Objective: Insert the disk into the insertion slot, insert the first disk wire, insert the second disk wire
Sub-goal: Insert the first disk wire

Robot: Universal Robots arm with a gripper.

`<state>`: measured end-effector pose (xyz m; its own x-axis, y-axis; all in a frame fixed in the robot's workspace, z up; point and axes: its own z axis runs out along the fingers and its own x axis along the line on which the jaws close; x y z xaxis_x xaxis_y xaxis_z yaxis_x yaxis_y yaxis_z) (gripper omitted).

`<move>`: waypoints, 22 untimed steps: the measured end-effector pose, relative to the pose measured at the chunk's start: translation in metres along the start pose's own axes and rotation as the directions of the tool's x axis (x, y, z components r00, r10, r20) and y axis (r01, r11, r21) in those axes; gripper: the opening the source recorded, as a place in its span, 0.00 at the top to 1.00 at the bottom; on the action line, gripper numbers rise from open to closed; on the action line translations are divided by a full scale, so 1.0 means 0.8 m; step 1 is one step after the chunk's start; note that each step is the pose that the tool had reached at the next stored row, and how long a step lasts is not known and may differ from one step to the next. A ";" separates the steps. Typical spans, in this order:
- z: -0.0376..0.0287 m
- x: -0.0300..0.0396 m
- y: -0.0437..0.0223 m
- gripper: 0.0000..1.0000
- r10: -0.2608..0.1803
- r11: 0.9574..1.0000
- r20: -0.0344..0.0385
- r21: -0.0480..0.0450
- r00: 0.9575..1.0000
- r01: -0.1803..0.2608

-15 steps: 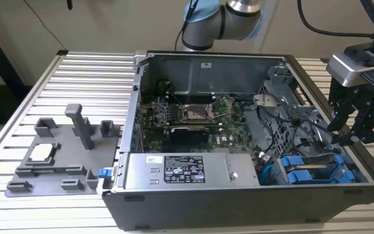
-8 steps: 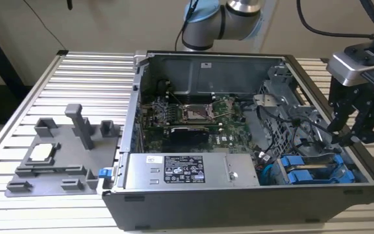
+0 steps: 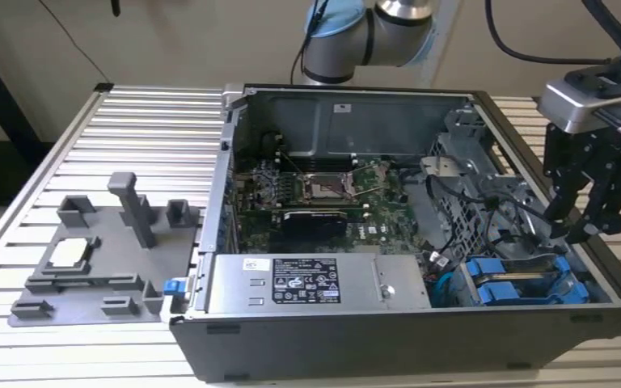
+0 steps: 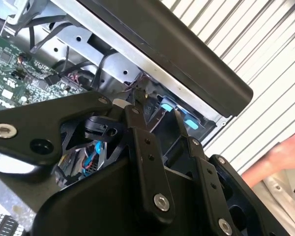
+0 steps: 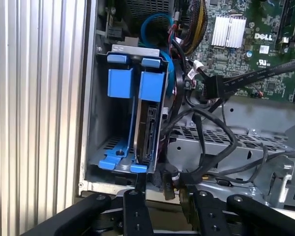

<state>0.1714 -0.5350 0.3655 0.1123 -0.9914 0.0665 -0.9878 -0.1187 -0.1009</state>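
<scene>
A ribbed metal worktop [image 3: 138, 121] carries an open computer case [image 3: 397, 347] lying on its side. The insertion slot [image 5: 135, 49], a grey sheet-metal cage, sits in the case's near corner on the exterior view's right. In the first wrist view the disk [image 5: 146, 129] stands on edge inside this cage, pushed in until its blue bracket [image 5: 151, 83] is level with the empty blue bracket beside it. Judging from this, the first step is done.

The gripper [image 3: 572, 234] hangs over that corner, just above the case's edge, with its jaws apart. In the first wrist view a black plug [image 5: 166, 183] on a dark cable lies between them, with a gap on either side, so nothing is clamped. Whether a pad touches it cannot be told.

The work in hand looks like the first disk wire. That step probably calls for a square hold on the plug, clear of the loose cables around it, and careful lining up with the disk's connector edge. The connector itself cannot be made out.
</scene>
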 end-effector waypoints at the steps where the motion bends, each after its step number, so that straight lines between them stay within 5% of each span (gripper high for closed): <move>1: 0.0001 -0.0005 0.0000 0.60 0.000 1.000 0.000 0.000 1.000 0.000; 6: 0.0002 -0.0011 -0.0001 0.60 0.000 1.000 0.000 0.000 1.000 0.000; 11: 0.0002 -0.0011 -0.0002 0.80 0.000 1.000 -0.001 0.000 1.000 0.000; 22: 0.0008 0.0072 0.0027 0.81 0.010 1.000 -0.002 -0.001 1.000 -0.010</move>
<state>0.1699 -0.5410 0.3650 0.1025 -0.9924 0.0675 -0.9889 -0.1090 -0.1008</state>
